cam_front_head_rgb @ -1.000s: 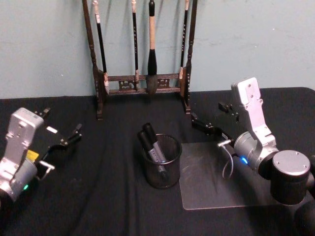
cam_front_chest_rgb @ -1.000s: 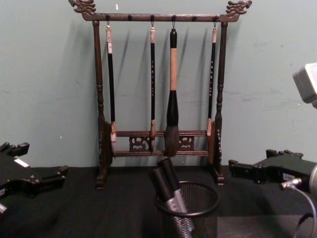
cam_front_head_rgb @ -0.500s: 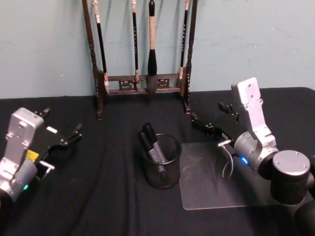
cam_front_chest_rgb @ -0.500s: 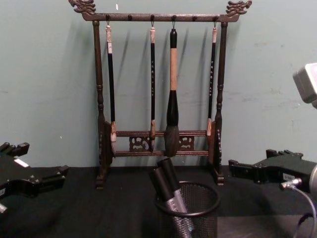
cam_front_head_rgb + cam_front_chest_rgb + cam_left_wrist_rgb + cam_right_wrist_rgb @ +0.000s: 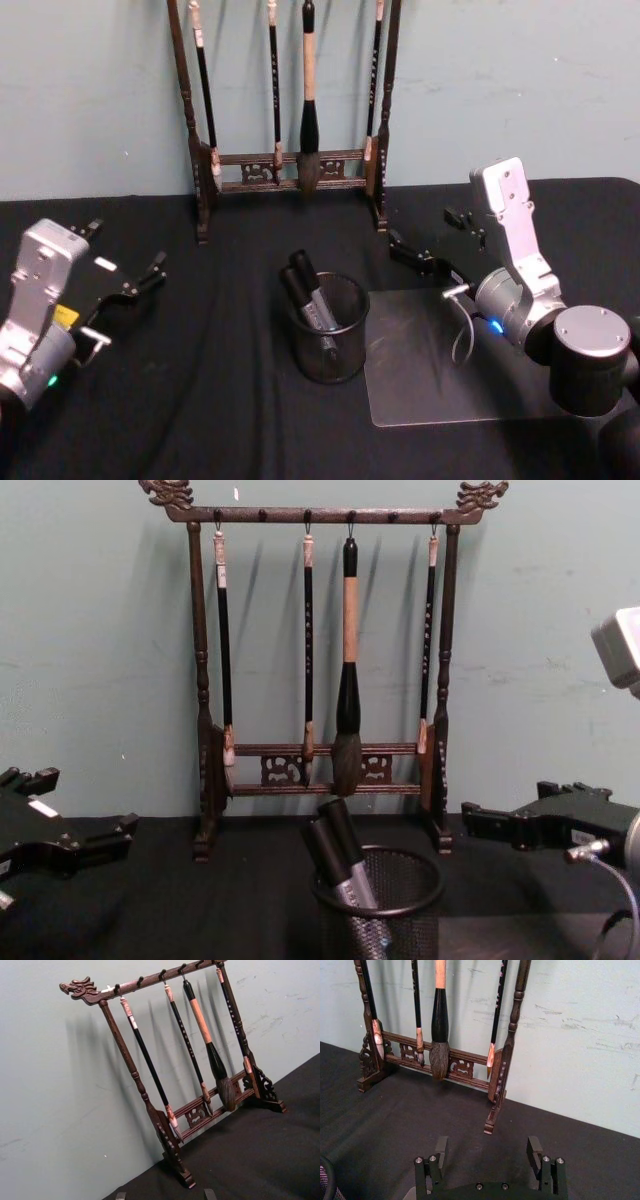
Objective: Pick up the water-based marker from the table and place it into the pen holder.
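Note:
The black wire-mesh pen holder (image 5: 328, 330) stands on the table (image 5: 220, 400) near its middle. Two dark markers (image 5: 305, 285) with black caps and grey barrels lean inside it, also seen from the side as markers (image 5: 338, 858) in the pen holder (image 5: 385, 915). I cannot tell which of them is the water-based marker. My left gripper (image 5: 125, 252) hovers open at the table's left, well away from the holder. At the right, above the far edge of the grey patch, my right gripper (image 5: 430, 232) is open and empty; its fingers (image 5: 441, 1146) stand wide apart.
A tall dark wooden brush rack (image 5: 290, 165) with several hanging brushes stands at the back against the green wall. A paler grey patch (image 5: 440, 370) lies right of the holder. Black cloth lies bare in front of the holder and to its left.

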`<state>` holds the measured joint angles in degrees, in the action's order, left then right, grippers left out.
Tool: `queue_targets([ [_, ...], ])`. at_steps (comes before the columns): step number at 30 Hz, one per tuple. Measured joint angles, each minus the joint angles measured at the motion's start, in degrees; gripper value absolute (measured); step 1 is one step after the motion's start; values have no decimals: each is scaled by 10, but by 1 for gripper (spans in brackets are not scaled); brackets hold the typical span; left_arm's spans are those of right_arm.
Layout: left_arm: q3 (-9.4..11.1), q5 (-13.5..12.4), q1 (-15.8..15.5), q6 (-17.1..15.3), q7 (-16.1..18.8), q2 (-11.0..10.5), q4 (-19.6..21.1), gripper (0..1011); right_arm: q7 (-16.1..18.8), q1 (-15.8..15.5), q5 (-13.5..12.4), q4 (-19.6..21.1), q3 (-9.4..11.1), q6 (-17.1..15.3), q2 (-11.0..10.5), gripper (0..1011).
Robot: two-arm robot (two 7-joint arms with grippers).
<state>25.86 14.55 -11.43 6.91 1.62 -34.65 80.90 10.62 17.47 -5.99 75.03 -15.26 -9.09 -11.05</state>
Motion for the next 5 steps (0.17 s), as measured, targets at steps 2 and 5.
queue_targets([
  [2, 0, 0, 0, 0, 0, 0, 0, 1009, 0, 0, 0, 0, 0, 0, 0, 1002],
  [5, 0, 0, 0, 0, 0, 0, 0, 1009, 0, 0, 0, 0, 0, 0, 0, 1002],
])
